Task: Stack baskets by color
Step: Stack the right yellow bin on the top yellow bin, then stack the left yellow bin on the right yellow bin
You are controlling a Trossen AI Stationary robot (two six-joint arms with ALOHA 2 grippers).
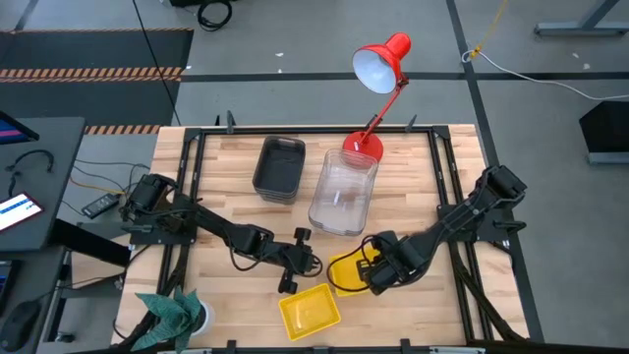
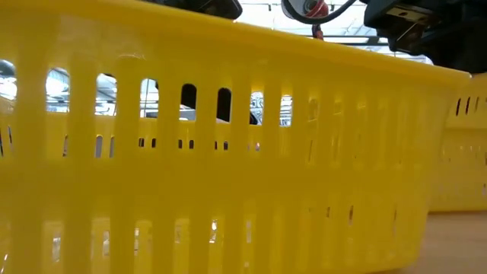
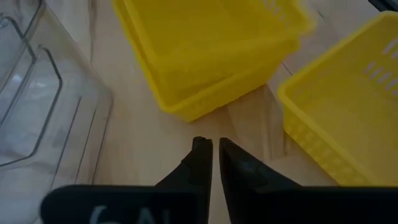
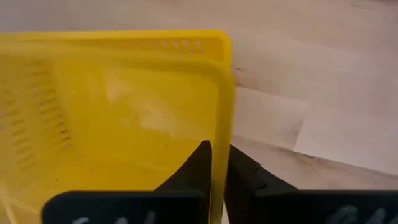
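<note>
The right gripper's (image 4: pixel 216 163) fingers are pinched on the rim of a yellow basket pair (image 1: pixel 352 270). The left gripper's (image 3: pixel 213 149) fingers are nearly closed, empty, over bare desk (image 1: pixel 221 187). A single yellow basket (image 1: pixel 309 310) lies nearby; clear baskets (image 1: pixel 344 193), grey baskets (image 1: pixel 279 167) and a red lamp (image 1: pixel 378 64) stand beyond.

No text, label or number is readable (white marks on wrists too cropped).

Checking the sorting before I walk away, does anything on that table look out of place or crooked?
One yellow basket sits alone at the table's front edge, turned askew, apart from the yellow stack that the right claw is at. The grey stack and clear stack look tidy. Nothing looks spilled or broken.
</note>
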